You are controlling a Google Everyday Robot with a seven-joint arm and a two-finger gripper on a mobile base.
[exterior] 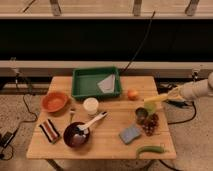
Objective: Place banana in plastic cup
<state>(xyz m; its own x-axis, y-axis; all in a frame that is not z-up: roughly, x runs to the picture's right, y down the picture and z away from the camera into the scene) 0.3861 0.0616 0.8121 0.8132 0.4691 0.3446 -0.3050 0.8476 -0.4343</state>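
Observation:
My gripper reaches in from the right edge on a white arm and is shut on the small yellow banana. The banana sticks out to the left, and its free end hangs just above the pale green plastic cup. That cup stands upright on the right side of the wooden table. An orange fruit lies just left of the banana's tip.
A green tray holding a white cloth sits at the back. Also on the table are a white cup, an orange bowl, a dark bowl with a white spoon, a blue sponge, grapes and a long green vegetable.

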